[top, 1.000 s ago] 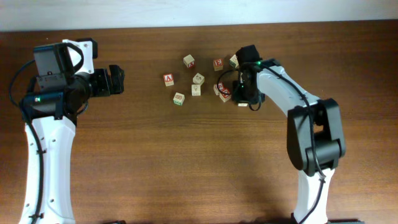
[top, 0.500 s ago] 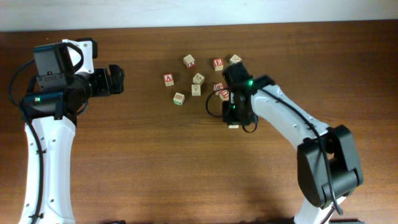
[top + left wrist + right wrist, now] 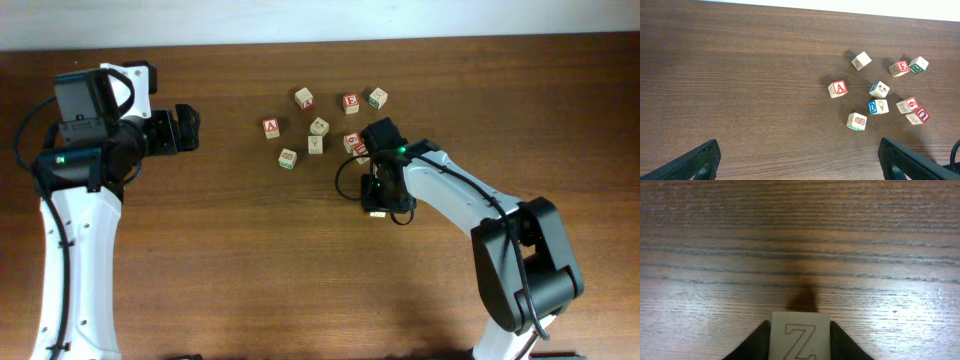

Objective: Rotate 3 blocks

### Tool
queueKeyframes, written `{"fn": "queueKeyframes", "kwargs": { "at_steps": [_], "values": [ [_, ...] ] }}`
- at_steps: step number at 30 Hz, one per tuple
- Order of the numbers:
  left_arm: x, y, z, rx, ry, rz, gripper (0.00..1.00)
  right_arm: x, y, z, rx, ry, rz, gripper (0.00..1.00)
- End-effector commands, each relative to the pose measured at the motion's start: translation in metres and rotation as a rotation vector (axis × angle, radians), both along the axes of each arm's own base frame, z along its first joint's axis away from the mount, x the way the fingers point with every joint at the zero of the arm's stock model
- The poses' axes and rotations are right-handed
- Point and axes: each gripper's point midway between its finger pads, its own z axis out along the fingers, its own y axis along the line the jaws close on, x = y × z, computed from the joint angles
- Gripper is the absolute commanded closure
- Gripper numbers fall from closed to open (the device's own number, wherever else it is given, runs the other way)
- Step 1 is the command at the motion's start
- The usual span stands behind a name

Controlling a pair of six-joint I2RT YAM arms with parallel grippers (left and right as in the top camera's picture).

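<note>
Right hand (image 3: 800, 326) brackets a Z block (image 3: 800, 339) close over the surface (image 3: 800, 230), grip cannot be told; left hand (image 3: 799, 147) stands wide open, empty; 6 block (image 3: 911, 104) and U block (image 3: 922, 115) lie side by side, completed rotations unverifiable

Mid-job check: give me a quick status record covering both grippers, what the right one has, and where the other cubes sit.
left gripper: open, empty, over bare table left of the cubes
right gripper: fingers flank the pale light-wood cube printed with an outlined "Z"; clamped or released, cannot tell
Z cube position: apart from the other cubes
other cubes: scattered group on the brown wooden table, including the cube with a red "A" and the cube with a red "E"
</note>
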Motion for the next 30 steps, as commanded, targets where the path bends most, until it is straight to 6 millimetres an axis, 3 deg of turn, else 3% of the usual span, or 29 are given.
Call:
{"fn": "queueKeyframes", "kwargs": {
  "at_steps": [1,5,7,10,13,15,16,18,19,22,25,30],
  "values": [
    [0.003,-0.004,0.007,-0.012,-0.018,-0.013,0.01,0.0,-0.002,-0.002,-0.017,-0.001,-0.001,0.58],
    [0.003,-0.004,0.007,-0.012,-0.018,-0.014,0.01,0.001,-0.001,-0.001,-0.01,-0.007,0.014,0.56],
    [0.003,-0.004,0.007,-0.012,-0.018,-0.014,0.01,0.021,0.007,0.018,0.002,-0.072,0.079,0.51],
    [0.003,-0.004,0.007,-0.012,-0.019,-0.014,0.01,0.078,0.026,0.08,0.03,-0.28,0.157,0.45],
    [0.003,-0.004,0.007,-0.012,-0.018,-0.014,0.01,0.116,0.041,0.131,0.025,-0.458,0.292,0.44],
    [0.003,-0.004,0.007,-0.012,-0.018,-0.014,0.01,0.136,0.042,0.155,-0.026,-0.522,0.354,0.43],
    [0.003,-0.004,0.007,-0.012,-0.018,-0.014,0.01,0.142,0.042,0.156,-0.04,-0.526,0.367,0.42],
    [0.003,-0.004,0.007,-0.012,-0.019,-0.014,0.01,0.145,0.041,0.136,-0.065,-0.483,0.403,0.42],
    [0.003,-0.004,0.007,-0.012,-0.018,-0.014,0.01,0.144,0.04,0.109,-0.087,-0.423,0.43,0.42],
    [0.003,-0.004,0.007,-0.012,-0.018,-0.014,0.01,0.139,0.037,0.066,-0.109,-0.322,0.459,0.42],
    [0.003,-0.004,0.007,-0.012,-0.018,-0.014,0.01,0.135,0.036,0.038,-0.12,-0.261,0.468,0.42],
    [0.003,-0.004,0.007,-0.012,-0.018,-0.014,0.01,0.132,0.022,0.008,-0.134,-0.183,0.453,0.43]
  ]
}}
